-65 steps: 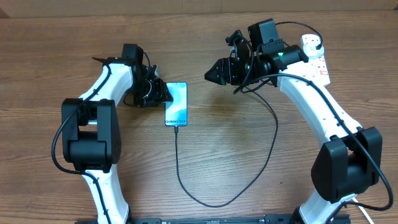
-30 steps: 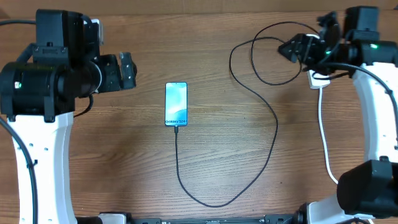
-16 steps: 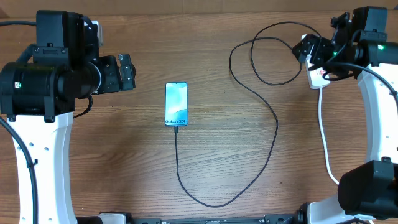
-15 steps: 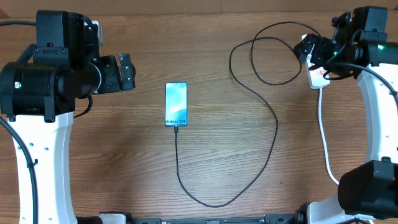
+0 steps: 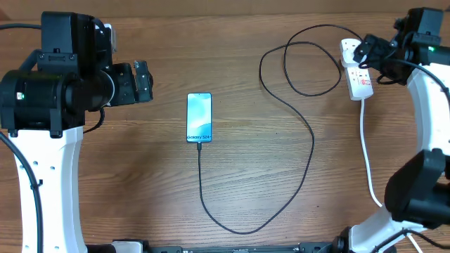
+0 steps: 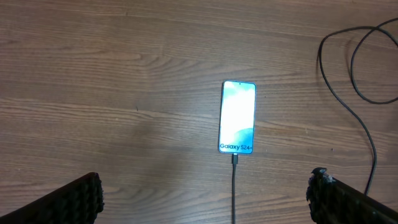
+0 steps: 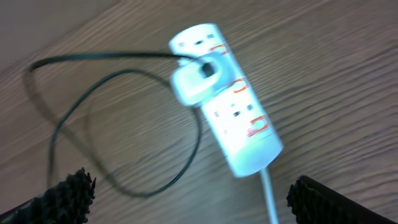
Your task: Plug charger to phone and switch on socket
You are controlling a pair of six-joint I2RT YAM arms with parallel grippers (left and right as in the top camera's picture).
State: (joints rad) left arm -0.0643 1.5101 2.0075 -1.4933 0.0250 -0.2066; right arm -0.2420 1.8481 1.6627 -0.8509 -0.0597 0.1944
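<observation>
The phone (image 5: 199,117) (image 6: 238,117) lies flat mid-table, its light-blue screen lit. The charger (image 5: 312,147) (image 6: 234,186) (image 7: 198,134), a thin black cable, is plugged into the phone's near short end. It loops across the table to a pale plug (image 7: 196,81) seated in the socket (image 5: 357,70) (image 7: 230,118), a white strip with red markings at the far right. My right gripper (image 5: 371,56) (image 7: 196,199) hovers over the socket, open and holding nothing. My left gripper (image 5: 146,82) (image 6: 208,202) hangs open, high and to the left of the phone.
The socket's thick white cord (image 5: 365,154) (image 7: 268,199) runs down the right side toward the table's front edge. The black cable makes a wide loop (image 5: 232,228) near the front edge and a smaller coil (image 5: 281,67) left of the socket.
My right gripper has moved to the right over the socket, which it partly hides. Its jaws have spread much wider. The left arm has risen and its gripper has opened wider; the phone and cable have not moved.
</observation>
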